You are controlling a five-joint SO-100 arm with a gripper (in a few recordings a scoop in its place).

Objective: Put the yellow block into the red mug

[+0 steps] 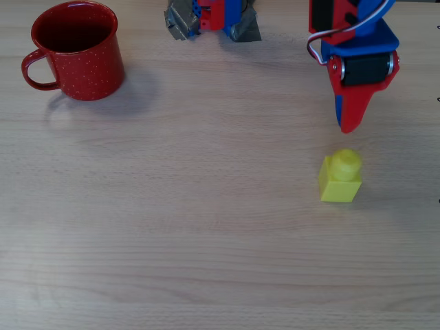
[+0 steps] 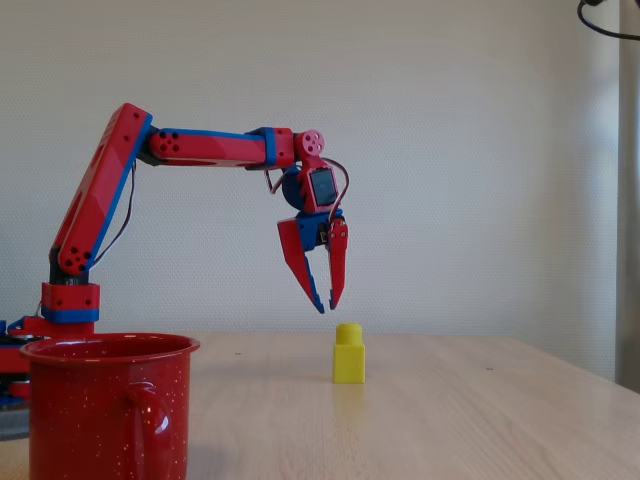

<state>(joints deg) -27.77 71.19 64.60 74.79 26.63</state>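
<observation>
the yellow block (image 1: 340, 177) stands upright on the pale wooden table (image 1: 206, 240), its single round stud facing up, in the right half of the overhead view. in the fixed view the same brick (image 2: 349, 354) sits alone on the tabletop (image 2: 480, 400), with nothing touching it.

the gripper (image 1: 348, 125) hangs in the air above the block, fingers pointing down. in the fixed view the gripper (image 2: 327, 303) shows its two red-and-blue fingers parted by a narrow gap — only slightly open, tips close together — and there is nothing between them. the tips stop short of the stud, with clear space between gripper and brick. in the overhead view the tip lies just above the block in the picture, a little toward the top edge.

the red mug (image 1: 75, 49) stands upright at the top left of the overhead view, well apart from the block, its loop handle pointing left and its dark inside holding nothing visible. in the fixed view the mug (image 2: 108, 405) is in the near left foreground, white speckles showing on its side.

the red and blue arm (image 2: 110, 195) rises from its base at the left of the fixed view and reaches right — forearm roughly level, wrist bent downward.
</observation>
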